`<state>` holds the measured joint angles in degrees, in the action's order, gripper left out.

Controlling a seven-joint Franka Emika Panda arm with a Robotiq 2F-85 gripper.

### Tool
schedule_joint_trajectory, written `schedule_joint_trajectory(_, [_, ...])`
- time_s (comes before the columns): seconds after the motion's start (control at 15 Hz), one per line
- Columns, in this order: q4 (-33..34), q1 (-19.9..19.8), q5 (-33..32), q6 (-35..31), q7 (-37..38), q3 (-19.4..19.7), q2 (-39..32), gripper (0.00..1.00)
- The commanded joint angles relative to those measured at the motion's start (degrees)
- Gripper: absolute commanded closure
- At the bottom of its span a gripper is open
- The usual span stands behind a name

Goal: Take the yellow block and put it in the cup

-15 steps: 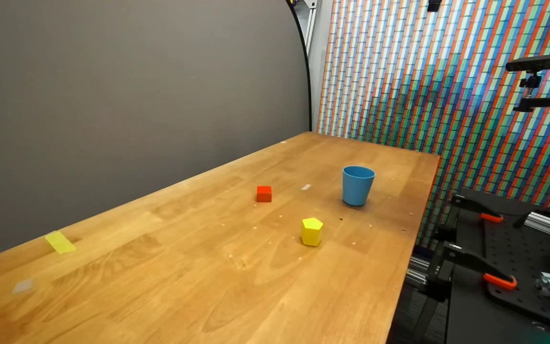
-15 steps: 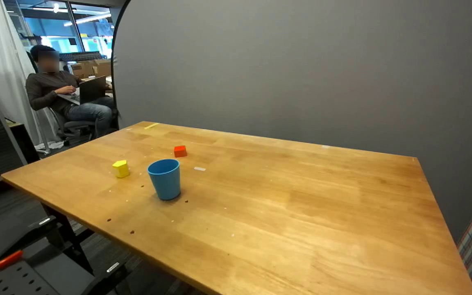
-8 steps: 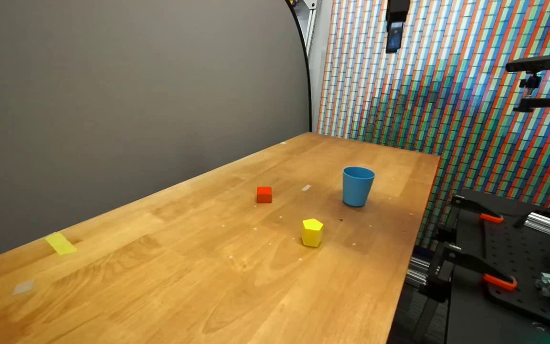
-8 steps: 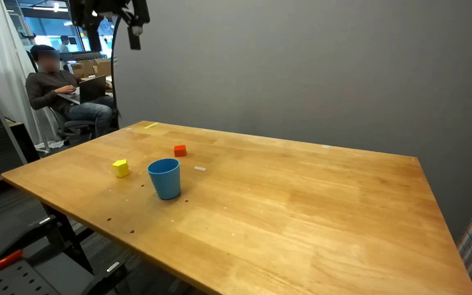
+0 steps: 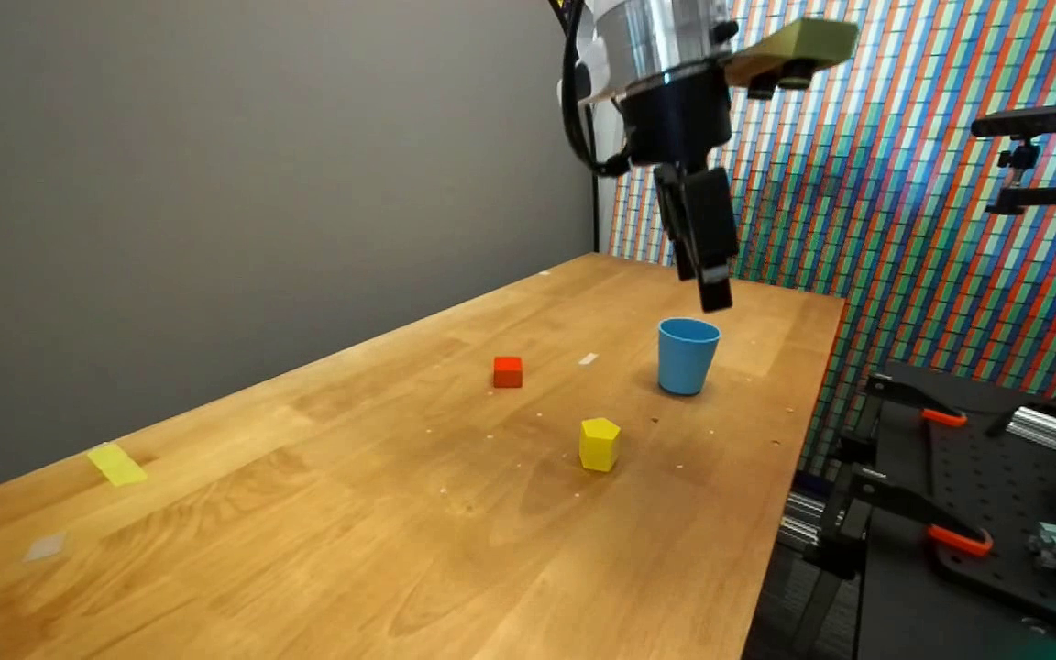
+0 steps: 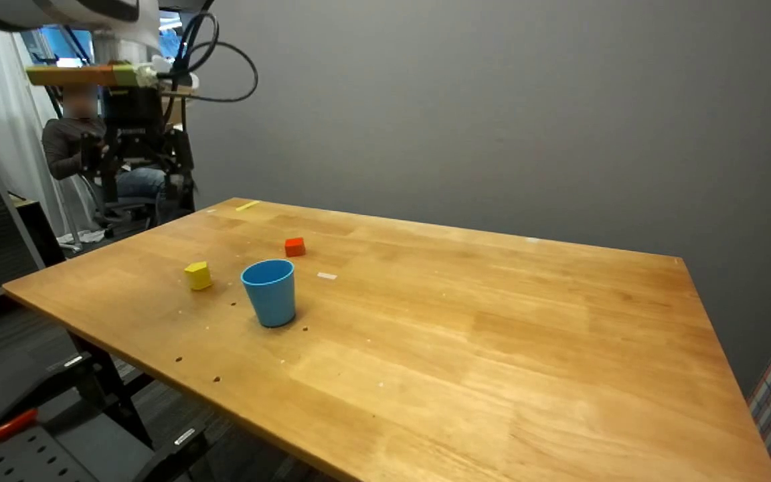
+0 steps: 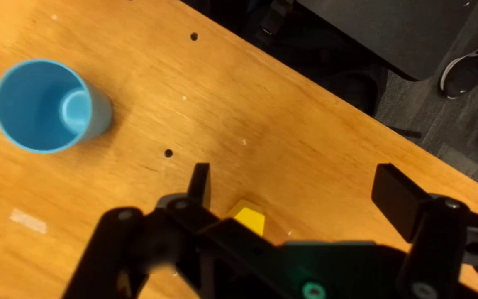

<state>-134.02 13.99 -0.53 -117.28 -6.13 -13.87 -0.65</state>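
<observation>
Room around yellow block (image 5: 599, 446); cup (image 5: 686, 359) stands near.

Lab: robot arm (image 5: 661, 41) over counter (image 5: 308, 550); gray screen (image 5: 262, 183) along counter; perforated plate (image 5: 995, 477), orange-tipped clamps (image 5: 918, 507) beside counter.

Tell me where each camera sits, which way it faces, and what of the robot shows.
An exterior view: apart from the arm, looking down along the table toward the patterned wall; arm's end and gripper at top.
An exterior view: also apart, looking down across the table at the gray backdrop; arm and gripper show upper left.
Wrist view: on the arm, facing down at the cup and part of the yellow block; gripper fingers show.
Both exterior views share table, cup, yellow block, red block, gripper.
</observation>
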Motion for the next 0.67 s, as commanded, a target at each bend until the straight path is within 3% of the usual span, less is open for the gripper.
schedule_joint_trajectory(0.0, [3.65, 1.45, -3.39, -5.5, -0.28, -1.31, -9.54, 0.0])
schedule_joint_trajectory(0.27, [4.37, 1.66, -9.55, -14.82, -0.68, -0.21, -15.3, 0.0])
schedule_joint_trajectory(0.6, [5.67, 0.21, -9.82, -19.48, -3.75, 0.58, -19.48, 0.0])
